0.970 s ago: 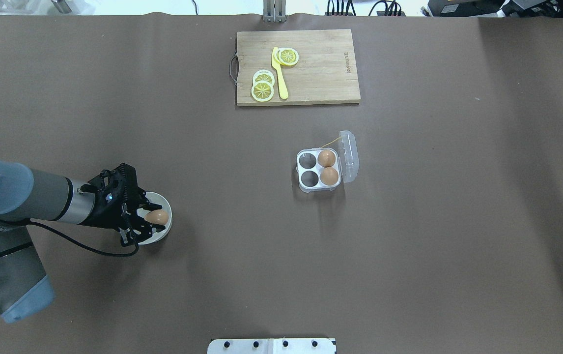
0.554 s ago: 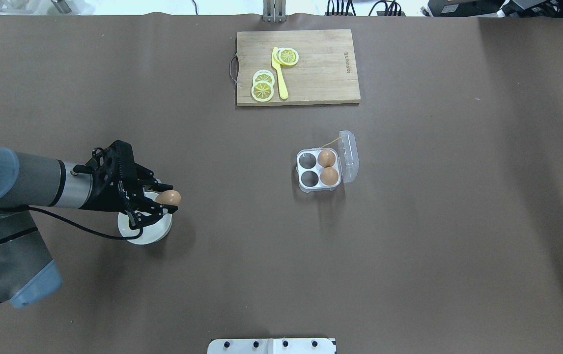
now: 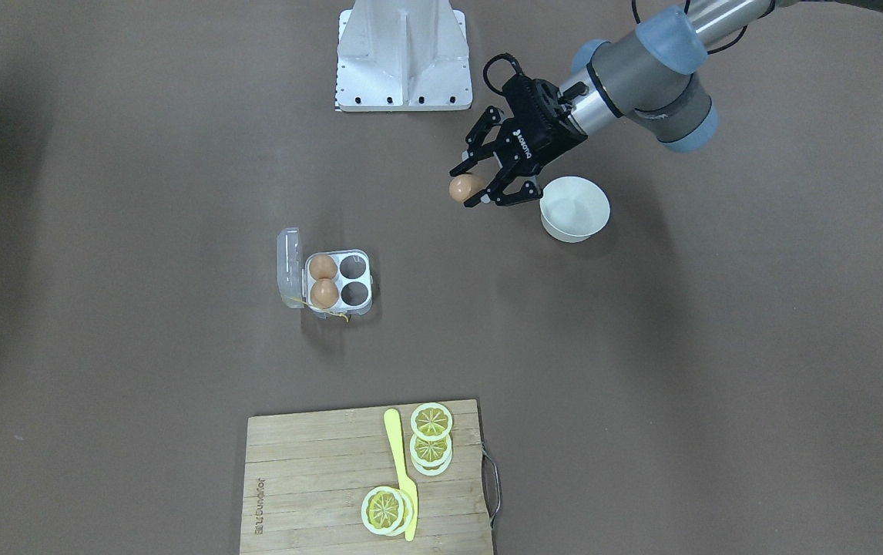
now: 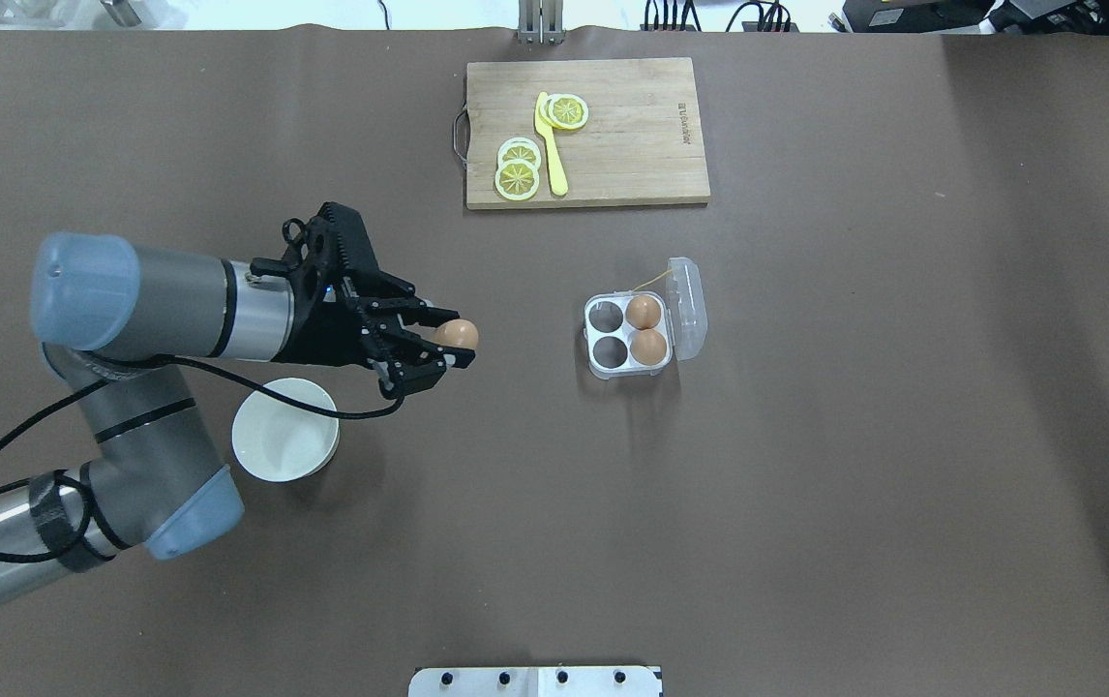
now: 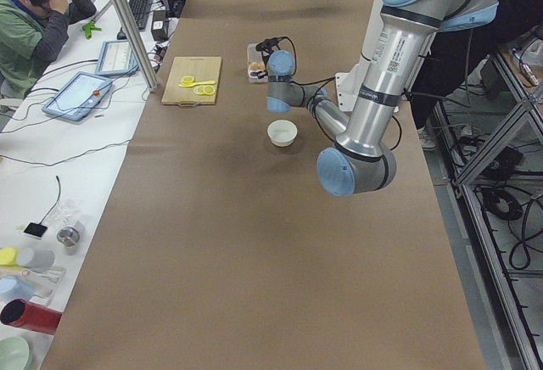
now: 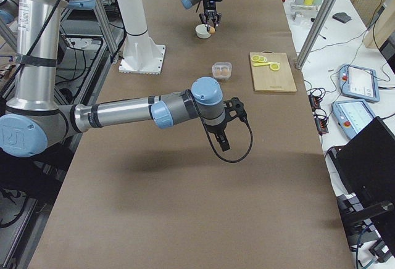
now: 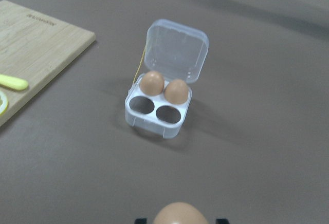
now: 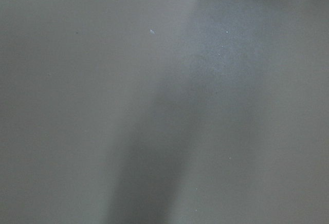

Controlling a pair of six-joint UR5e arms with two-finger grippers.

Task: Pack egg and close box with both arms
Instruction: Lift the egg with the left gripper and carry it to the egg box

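Note:
My left gripper (image 4: 459, 343) is shut on a light-brown egg (image 4: 459, 333) and holds it above the table, between the white bowl and the box, well left of the box. The egg also shows in the front view (image 3: 465, 187) and at the bottom of the left wrist view (image 7: 180, 215). The clear box (image 4: 599, 367) stands open with its lid (image 4: 689, 304) folded back; two eggs fill the cups on the lid side and the two cups nearer my left gripper are empty (image 7: 156, 113). My right gripper (image 6: 223, 140) shows only in the right side view; it is open and empty.
The white bowl (image 4: 239, 429) sits below my left arm and holds nothing. A wooden cutting board (image 4: 632, 136) with lemon slices (image 4: 517, 179) and a yellow knife (image 4: 553, 145) lies at the far side. The white base (image 3: 403, 54) is at the robot's edge.
My left gripper has lifted the egg out of the white bowl and carried it right and away from the robot, toward the box. The bowl now holds nothing.

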